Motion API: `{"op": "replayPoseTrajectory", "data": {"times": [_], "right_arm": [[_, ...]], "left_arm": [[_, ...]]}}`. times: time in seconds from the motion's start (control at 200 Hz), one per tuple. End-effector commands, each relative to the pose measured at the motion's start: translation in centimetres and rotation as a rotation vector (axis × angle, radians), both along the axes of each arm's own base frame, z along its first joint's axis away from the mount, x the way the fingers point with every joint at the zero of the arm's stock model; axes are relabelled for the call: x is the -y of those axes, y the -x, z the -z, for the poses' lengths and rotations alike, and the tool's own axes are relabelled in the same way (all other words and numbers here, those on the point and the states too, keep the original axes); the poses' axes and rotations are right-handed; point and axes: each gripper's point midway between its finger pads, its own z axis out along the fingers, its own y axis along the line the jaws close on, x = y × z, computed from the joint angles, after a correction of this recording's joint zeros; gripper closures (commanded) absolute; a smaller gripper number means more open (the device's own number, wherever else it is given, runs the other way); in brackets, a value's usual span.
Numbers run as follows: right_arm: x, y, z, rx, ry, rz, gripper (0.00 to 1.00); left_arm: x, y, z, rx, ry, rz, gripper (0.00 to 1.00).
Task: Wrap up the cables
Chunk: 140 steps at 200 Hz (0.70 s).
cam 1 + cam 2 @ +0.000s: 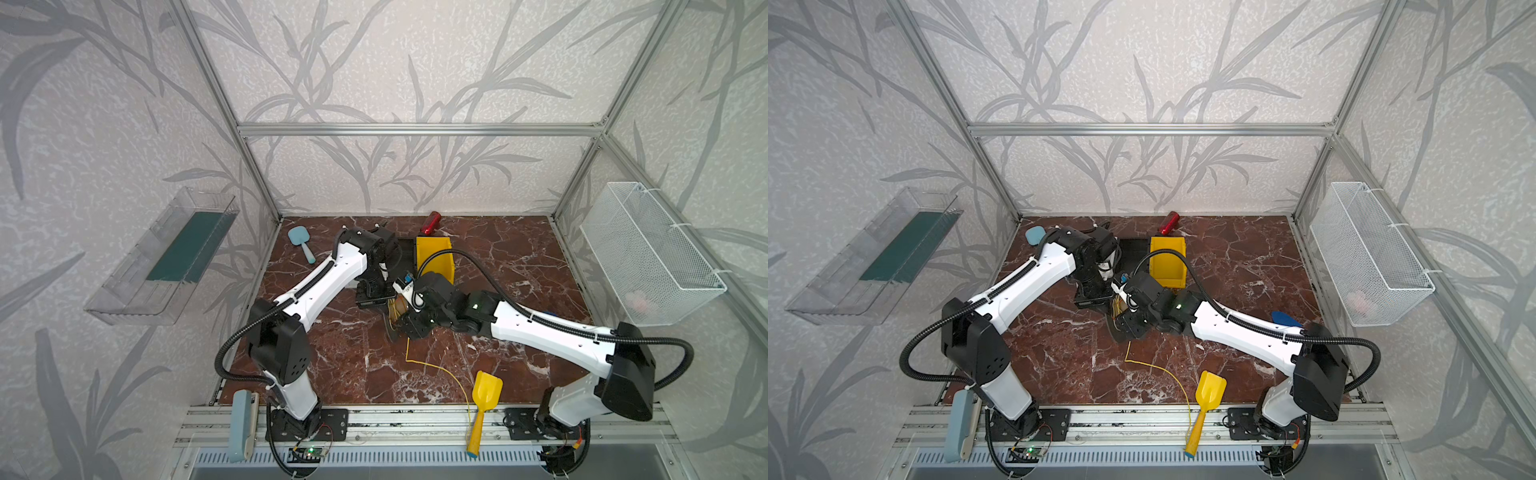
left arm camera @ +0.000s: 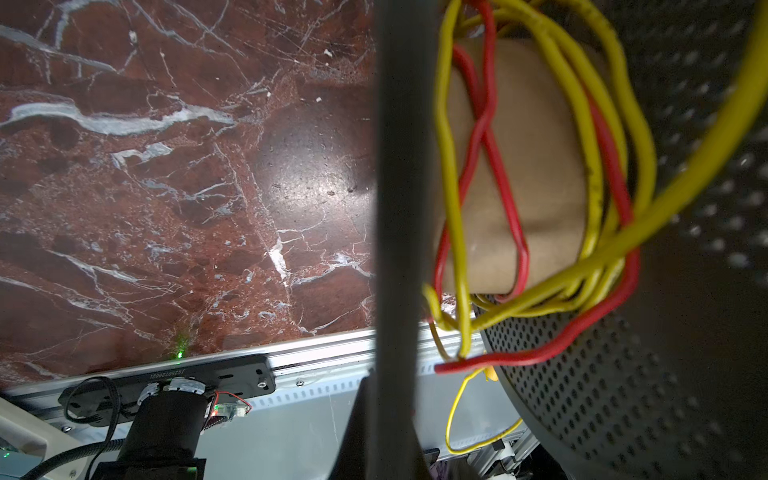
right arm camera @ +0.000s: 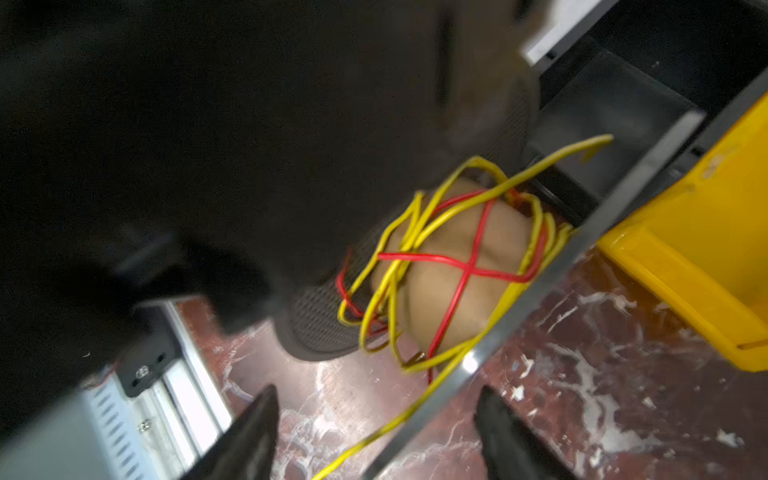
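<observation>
Midway through winding, apparently. On the left, the left gripper (image 2: 388,415), clenched, seemingly pinching the thin flange of the spool (image 2: 536,166) at table centre. Around its cardboard core, several loose turns of yellow cable (image 2: 453,208), crossed with red wire (image 2: 503,187). On the right, the right gripper (image 3: 376,390), jaws spread wide, grasping nothing, straddling the free yellow strand. Slack tail trailing near-right toward the toy shovel (image 1: 487,392). Next, probably: close on that strand and carry it round the core.
</observation>
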Motion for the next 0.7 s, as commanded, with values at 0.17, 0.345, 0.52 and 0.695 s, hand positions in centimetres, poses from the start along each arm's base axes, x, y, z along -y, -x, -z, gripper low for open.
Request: {"op": "replayPoseTrajectory", "data": {"times": [0.17,0.345,0.52,0.695], "right_arm": [[1.1,-0.9,2.5,0.082,0.136,0.08,0.78],[0.7,-0.9,3.8,0.051,0.171,0.085,1.0],[0.0,-1.2,3.5,0.032,0.22,0.064,1.0],[-1.1,-1.2,3.1,-0.024,0.314,0.009,1.0]], "left_arm": [[1.8,0.8,-0.5,-0.037,0.093,-0.038,1.0],[1.9,0.5,-0.8,-0.012,0.094,-0.036,1.0],[0.9,-0.2,-1.1,0.055,0.042,-0.042,0.78],[0.0,-1.7,-1.3,0.216,0.034,-0.12,0.5]]}}
